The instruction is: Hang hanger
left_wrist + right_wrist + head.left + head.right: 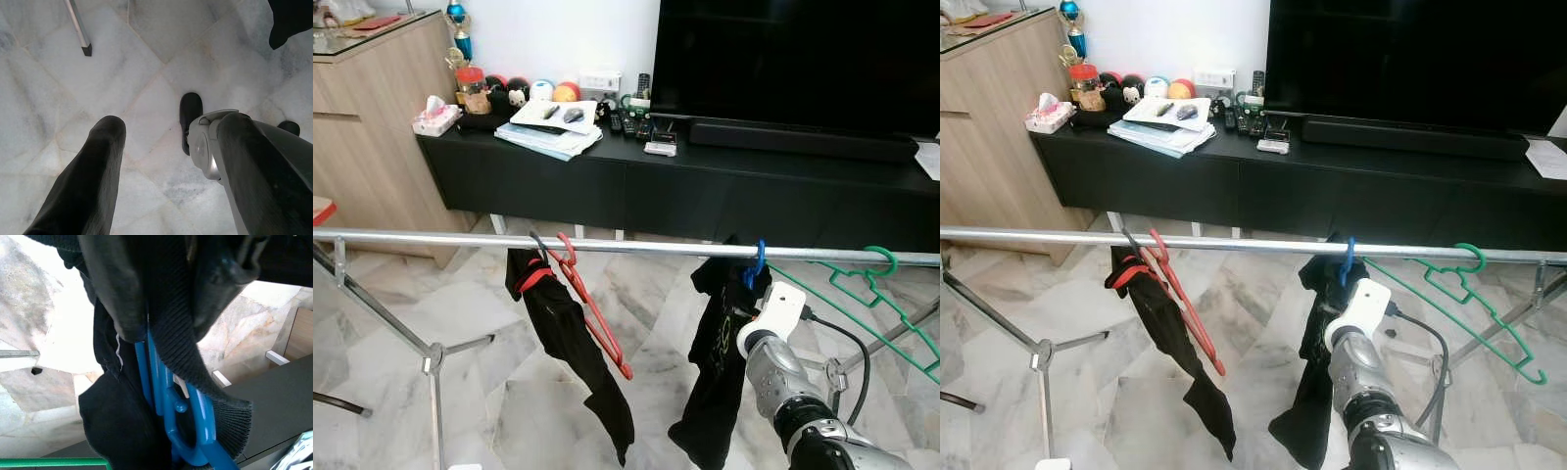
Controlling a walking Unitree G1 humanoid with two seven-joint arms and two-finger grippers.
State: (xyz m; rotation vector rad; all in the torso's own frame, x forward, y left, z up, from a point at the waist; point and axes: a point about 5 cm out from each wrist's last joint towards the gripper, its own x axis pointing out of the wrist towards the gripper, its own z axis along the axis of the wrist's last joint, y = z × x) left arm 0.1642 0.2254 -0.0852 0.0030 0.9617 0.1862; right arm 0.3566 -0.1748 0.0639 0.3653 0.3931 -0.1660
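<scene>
**Blue hanger on the rail, right gripper clamped at its neck**

A long silver metal rail (636, 245) runs across the head views. The blue plastic hanger (757, 262) has its hook over this rail, right of centre, carrying a black garment (715, 362) that drapes toward the white marble floor (499, 392). The hanger's shoulders are hidden under the cloth; only the hook and neck can be made out.

The right gripper (164, 308) is raised to the hanger, its silver arm and white wrist housing standing in front of the garment's right edge. In the right wrist view both black fingers (112, 284) press together on the ribbed black collar and the blue neck between them — clamped, not apart. The fingertips themselves are partly buried in fabric.

The left gripper (161, 147) hangs low over the floor, fingers spread with bare tile between them. A black foot shows beneath, partly blocked by the arm.

Left of centre a red plastic hanger (592, 304) hangs tilted on the rail with a second black garment (568, 343). At the far right a green wire hanger (881, 294) hooks the rail, its lower end cut off by the picture edge. Behind stands a black TV cabinet (705, 186); the small items on it include a tissue box, papers and remote controls.
</scene>
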